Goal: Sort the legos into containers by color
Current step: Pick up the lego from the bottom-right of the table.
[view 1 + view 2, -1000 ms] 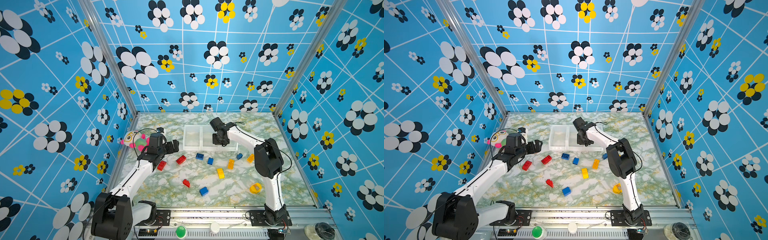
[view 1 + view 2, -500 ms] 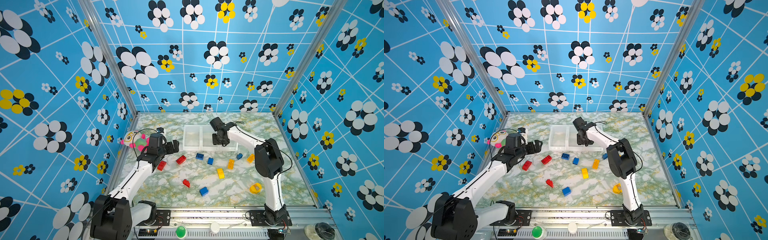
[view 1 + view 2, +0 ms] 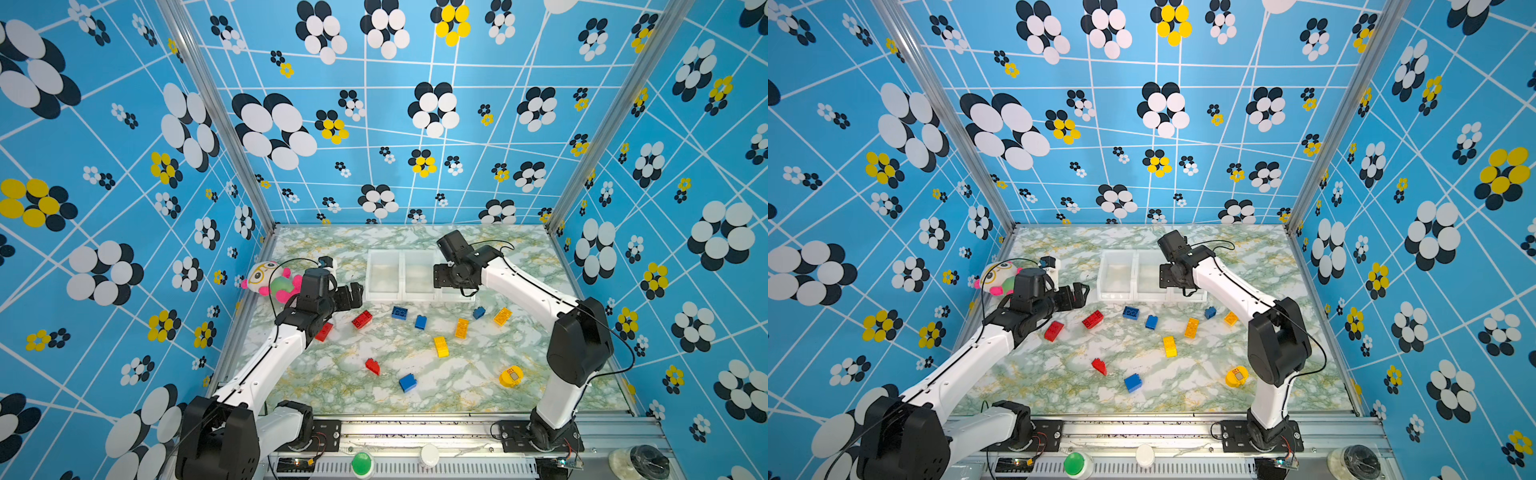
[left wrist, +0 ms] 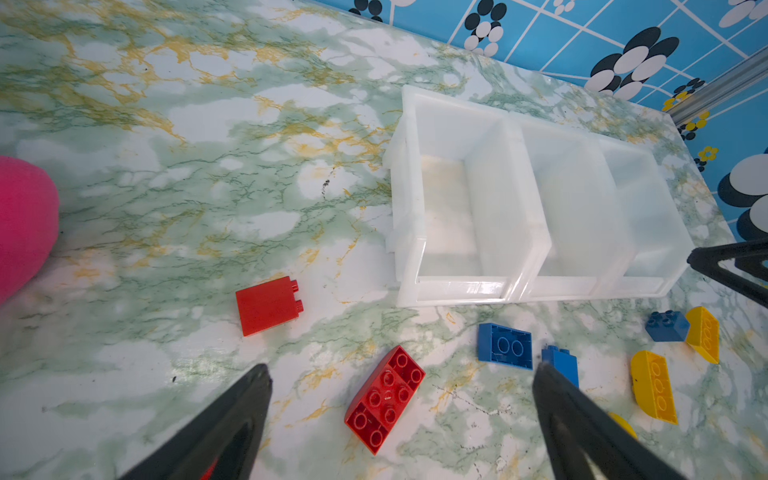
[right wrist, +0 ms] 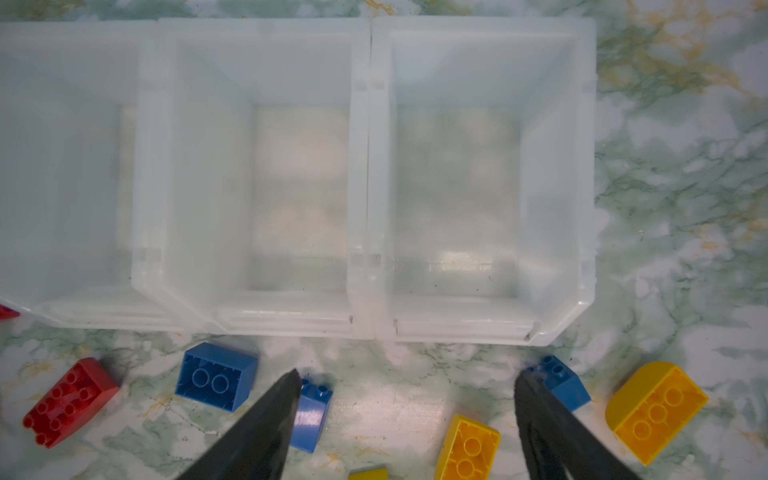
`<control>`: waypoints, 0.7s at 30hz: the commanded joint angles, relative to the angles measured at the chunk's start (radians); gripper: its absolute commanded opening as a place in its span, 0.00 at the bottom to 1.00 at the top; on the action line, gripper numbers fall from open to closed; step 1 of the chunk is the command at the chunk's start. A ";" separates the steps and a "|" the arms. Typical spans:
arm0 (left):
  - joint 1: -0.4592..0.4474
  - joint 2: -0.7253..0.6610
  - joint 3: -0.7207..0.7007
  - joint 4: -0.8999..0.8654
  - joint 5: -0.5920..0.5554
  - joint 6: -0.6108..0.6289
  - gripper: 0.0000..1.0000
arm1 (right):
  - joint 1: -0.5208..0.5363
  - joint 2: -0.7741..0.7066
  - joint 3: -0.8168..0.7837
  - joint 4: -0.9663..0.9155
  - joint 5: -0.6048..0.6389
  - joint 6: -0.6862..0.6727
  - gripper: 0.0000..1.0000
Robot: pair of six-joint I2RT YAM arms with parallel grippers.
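Three white translucent containers [image 5: 365, 174] are seen side by side in a row near the far middle of the marble-patterned table [image 3: 332, 374]. In the right wrist view their smooth floors are shown bare, with no brick inside any of them; in both top views the rightmost bin is partly hidden by the right arm.

The legos [image 3: 440, 345] are all found loose on the table in front of the bins: red studded bricks to the left [image 3: 362, 319], blue ones in the middle [image 3: 399, 312], yellow-orange ones to the right [image 3: 502, 316], and a round yellow piece [image 3: 510, 376] with a grey mark nearer the front. A red brick [image 4: 269, 305] lying on its side is shown whole in the left wrist view, though it is half covered by the left arm in a top view [image 3: 324, 331].

The right gripper [image 5: 405, 390] is opening over the table just in front of the bins, nothing between its dark tapered fingers. The left gripper [image 4: 401, 374] is spread wide and unloaded above a red eight-stud brick [image 4: 384, 399]. A pink-and-green plush toy [image 3: 272, 282] is seen at the table's left edge.
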 commanded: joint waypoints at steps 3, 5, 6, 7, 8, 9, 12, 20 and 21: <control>-0.042 -0.041 -0.027 -0.033 -0.007 -0.029 0.99 | -0.082 -0.130 -0.179 -0.039 -0.027 0.064 0.85; -0.052 -0.047 -0.036 -0.034 -0.009 -0.037 0.99 | -0.122 -0.179 -0.245 -0.038 -0.044 0.078 0.86; -0.057 -0.049 -0.040 -0.032 -0.010 -0.039 0.99 | -0.140 -0.203 -0.277 -0.041 -0.048 0.084 0.86; -0.062 -0.049 -0.044 -0.031 -0.012 -0.043 0.99 | -0.155 -0.220 -0.300 -0.047 -0.055 0.085 0.86; -0.066 -0.049 -0.046 -0.029 -0.012 -0.046 0.99 | -0.167 -0.242 -0.327 -0.064 -0.059 0.090 0.86; -0.070 -0.048 -0.047 -0.029 -0.013 -0.046 0.99 | -0.177 -0.264 -0.356 -0.085 -0.058 0.105 0.86; -0.080 -0.047 -0.044 -0.037 -0.016 -0.050 0.99 | -0.186 -0.352 -0.463 -0.122 -0.056 0.189 0.92; -0.099 -0.040 -0.026 -0.059 -0.025 -0.049 0.99 | -0.186 -0.588 -0.705 -0.191 -0.123 0.468 0.99; -0.100 -0.039 -0.024 -0.062 -0.027 -0.050 0.99 | -0.186 -0.608 -0.730 -0.200 -0.128 0.497 0.99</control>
